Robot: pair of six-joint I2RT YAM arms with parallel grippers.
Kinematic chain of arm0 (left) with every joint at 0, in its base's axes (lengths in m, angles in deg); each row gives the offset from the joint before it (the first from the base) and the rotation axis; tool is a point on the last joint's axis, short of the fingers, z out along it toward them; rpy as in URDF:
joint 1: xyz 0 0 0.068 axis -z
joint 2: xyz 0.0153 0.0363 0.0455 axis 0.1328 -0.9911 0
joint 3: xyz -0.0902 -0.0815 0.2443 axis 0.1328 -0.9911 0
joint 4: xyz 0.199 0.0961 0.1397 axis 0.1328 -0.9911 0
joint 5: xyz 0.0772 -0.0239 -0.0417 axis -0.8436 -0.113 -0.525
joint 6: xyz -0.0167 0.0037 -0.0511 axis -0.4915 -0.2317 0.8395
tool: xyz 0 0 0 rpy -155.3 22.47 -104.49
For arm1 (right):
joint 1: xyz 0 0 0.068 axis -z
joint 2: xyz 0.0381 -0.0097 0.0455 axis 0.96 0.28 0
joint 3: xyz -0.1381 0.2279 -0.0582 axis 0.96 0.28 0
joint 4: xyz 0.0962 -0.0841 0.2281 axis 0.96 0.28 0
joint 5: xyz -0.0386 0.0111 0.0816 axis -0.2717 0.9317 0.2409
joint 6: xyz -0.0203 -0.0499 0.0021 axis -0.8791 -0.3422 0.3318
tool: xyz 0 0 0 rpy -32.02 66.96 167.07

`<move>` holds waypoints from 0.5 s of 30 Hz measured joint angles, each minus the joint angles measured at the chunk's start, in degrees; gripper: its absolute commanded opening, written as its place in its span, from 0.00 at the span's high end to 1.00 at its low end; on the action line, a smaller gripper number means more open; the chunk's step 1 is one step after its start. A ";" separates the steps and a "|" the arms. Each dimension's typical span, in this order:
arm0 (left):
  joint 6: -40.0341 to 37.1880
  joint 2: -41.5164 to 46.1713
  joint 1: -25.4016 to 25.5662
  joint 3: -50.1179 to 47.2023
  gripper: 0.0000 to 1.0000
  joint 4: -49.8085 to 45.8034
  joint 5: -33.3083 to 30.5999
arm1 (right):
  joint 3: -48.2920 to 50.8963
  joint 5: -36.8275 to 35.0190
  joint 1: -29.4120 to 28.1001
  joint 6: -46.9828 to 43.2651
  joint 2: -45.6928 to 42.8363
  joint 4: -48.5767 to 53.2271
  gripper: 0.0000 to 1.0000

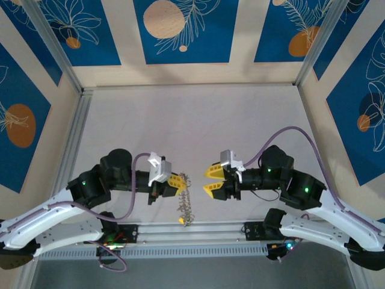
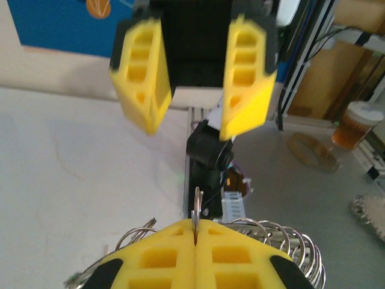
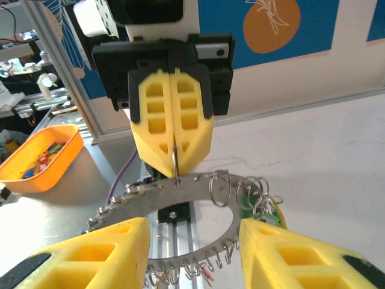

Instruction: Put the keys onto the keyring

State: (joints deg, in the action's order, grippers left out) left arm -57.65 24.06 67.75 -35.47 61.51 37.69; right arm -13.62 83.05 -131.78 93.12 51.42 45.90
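Grey metal keyring (image 1: 186, 203) hangs edge-on, its long axis running down the lower centre of the top view | left gripper (image 1: 178, 182) clamped on its upper rim | right gripper (image 1: 210, 180) jaws apart, just right, facing it

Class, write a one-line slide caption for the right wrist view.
Left hand pinches the flat grey metal keyring; right hand open.
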 measured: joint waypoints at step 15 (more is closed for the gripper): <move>4.46 1.22 0.00 -4.09 1.00 13.38 4.00 | 7.85 5.05 -0.02 2.86 -0.74 -17.68 0.61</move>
State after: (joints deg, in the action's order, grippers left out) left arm -53.19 25.29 67.75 -39.56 74.89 41.69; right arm -5.78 88.09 -131.80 95.99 50.68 28.22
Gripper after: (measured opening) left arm 0.040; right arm 0.392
